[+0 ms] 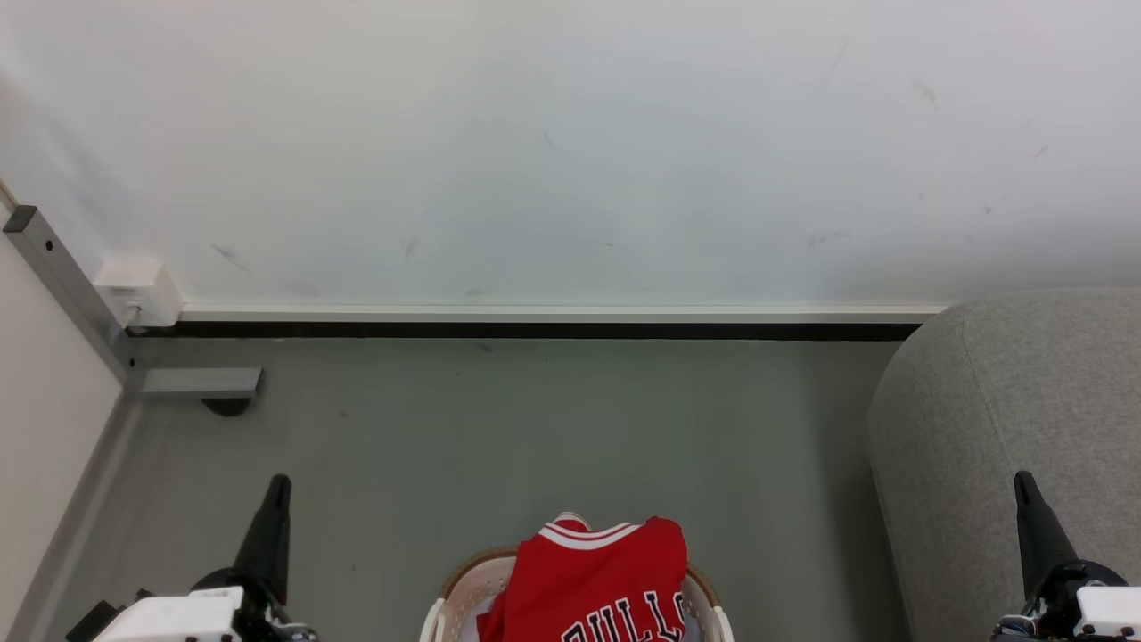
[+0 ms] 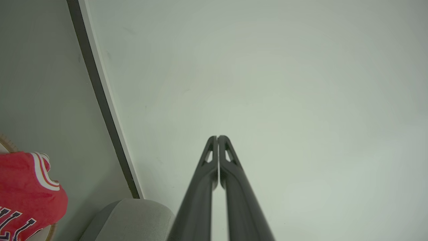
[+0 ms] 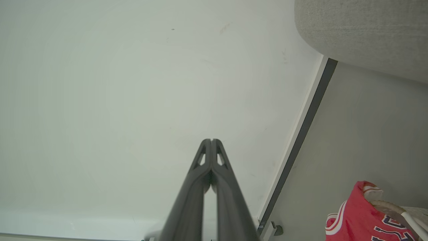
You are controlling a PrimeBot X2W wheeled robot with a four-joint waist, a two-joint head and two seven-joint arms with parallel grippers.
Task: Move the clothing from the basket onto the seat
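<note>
Seat (image 1: 1007, 428): stands at my right against the wall (image 1: 570, 160), apart from the basket (image 1: 456, 578), which sits on the floor (image 1: 535, 428) at bottom centre of the head view. Risk noted: the basket looks light, so cloth snagging on its rim during a lift could drag or tip it. A trailing hem could also drop short of the seat.

The clothing (image 1: 593, 571) lies heaped in the basket, lettered side up (lettering partly cut off). Its collar (image 1: 584, 533) points away from me toward the wall, and the long axis runs near to far.

Left gripper (image 1: 278, 489) and right gripper (image 1: 1023, 486) flank the basket, fingers pressed together with nothing between them.
</note>
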